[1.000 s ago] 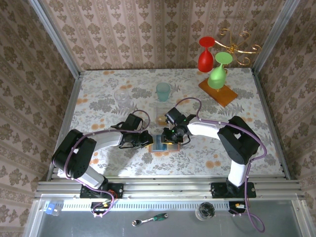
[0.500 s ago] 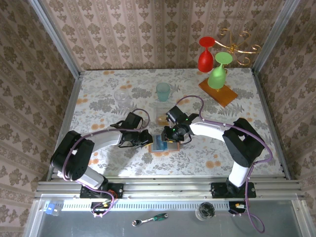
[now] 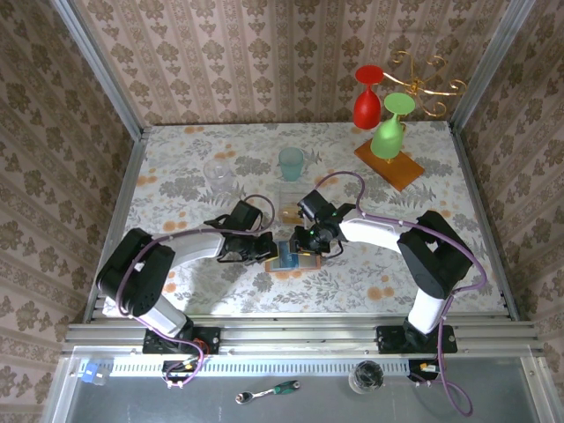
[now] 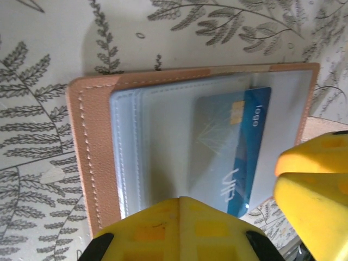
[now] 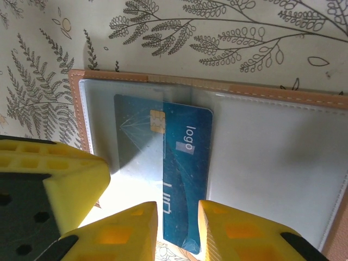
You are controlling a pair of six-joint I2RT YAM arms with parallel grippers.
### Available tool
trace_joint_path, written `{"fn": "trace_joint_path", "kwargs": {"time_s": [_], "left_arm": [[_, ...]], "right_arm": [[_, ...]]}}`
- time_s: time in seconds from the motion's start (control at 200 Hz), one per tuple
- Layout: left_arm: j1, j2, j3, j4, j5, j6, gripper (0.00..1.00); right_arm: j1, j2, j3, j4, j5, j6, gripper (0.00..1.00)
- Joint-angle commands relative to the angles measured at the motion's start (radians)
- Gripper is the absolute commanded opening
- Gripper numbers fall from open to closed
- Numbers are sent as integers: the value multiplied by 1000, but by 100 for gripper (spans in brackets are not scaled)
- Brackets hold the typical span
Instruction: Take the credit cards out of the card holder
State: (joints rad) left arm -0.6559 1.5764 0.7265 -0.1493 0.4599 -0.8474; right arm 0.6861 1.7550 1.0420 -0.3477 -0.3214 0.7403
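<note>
Both arms stretch forward and inward, forearms low, wrists angled down. Left hand (image 4: 179, 225) closed, fingers pressed together. Right hand (image 5: 178, 225) faces it, fingers slightly parted, narrow gap between. The two hands sit just beside each other.

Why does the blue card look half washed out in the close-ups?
Left wrist view: a cloudy clear pocket covers part of the card, dulling it; only its bare strip is deep blue. Right wrist view: the same, and the fingers at the bottom are soft-focus.
</note>
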Motion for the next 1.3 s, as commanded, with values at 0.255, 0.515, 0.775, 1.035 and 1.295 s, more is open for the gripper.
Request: {"fn": "trace_joint_path", "kwargs": {"time_s": [0.255,0.515,0.775,1.035,1.295], "left_arm": [[-4,33,18,-8,-12,20,0],[-4,22,33,-24,-10,22,0],[-8,7,56,-27,-1,18,3],[-10,34,45,-10,3,19,1],[-9,61,34,-19,-4,28,0]], "right_arm": [[-19,6,-39,26,-30,15,29],[-31,25,-74,93,-73,40,30],[-38,28,-89,122,-90,49,29],[-40,22,-91,131,-96,54,28],[-43,27,-86,141,-110,57,28]]}}
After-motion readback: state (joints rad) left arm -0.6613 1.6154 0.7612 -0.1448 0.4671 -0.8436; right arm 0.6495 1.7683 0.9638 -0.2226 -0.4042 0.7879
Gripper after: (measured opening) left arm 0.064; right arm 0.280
